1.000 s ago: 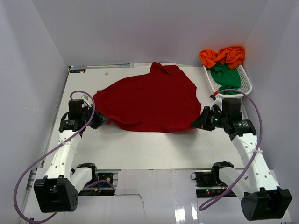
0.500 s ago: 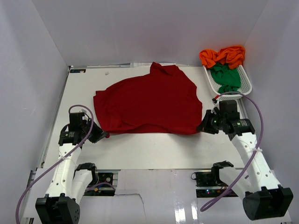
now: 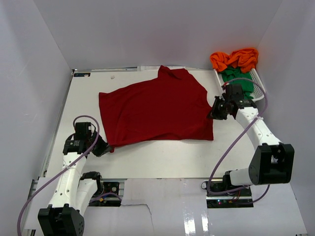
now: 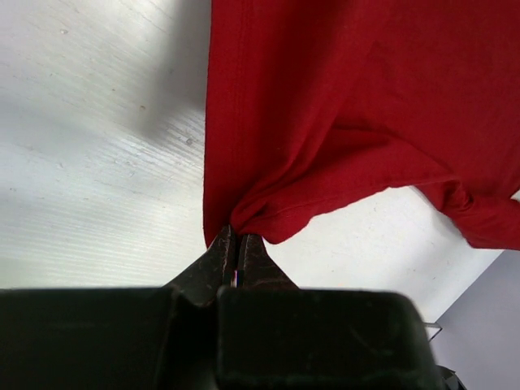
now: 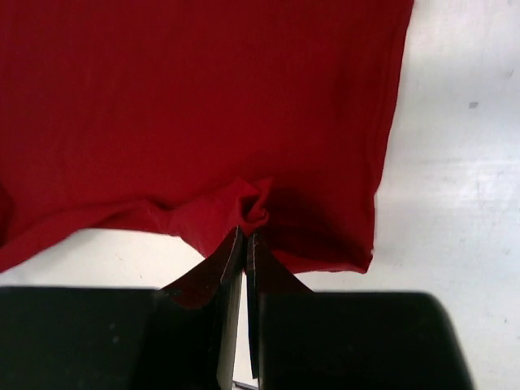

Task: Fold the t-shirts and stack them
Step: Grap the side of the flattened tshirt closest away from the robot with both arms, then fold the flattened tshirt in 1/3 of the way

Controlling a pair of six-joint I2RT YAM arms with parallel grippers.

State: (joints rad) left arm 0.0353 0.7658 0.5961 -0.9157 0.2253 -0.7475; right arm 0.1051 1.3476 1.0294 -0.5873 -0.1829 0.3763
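Note:
A dark red t-shirt with a sleeve at the far side lies spread on the white table. My left gripper is shut on the shirt's near left corner, pinching a small bunch of fabric. My right gripper is shut on the shirt's right edge, also pinching a bunch. An orange t-shirt and a green t-shirt lie in the white lattice basket at the far right.
Bare white table lies between the shirt and the near edge. Grey walls enclose the table on left, right and back. The right arm's cable arcs over the basket.
The shirt has been drawn out flatter. My left gripper pulled its corner toward the near left. My right gripper moved away from me along the right edge, toward the basket.

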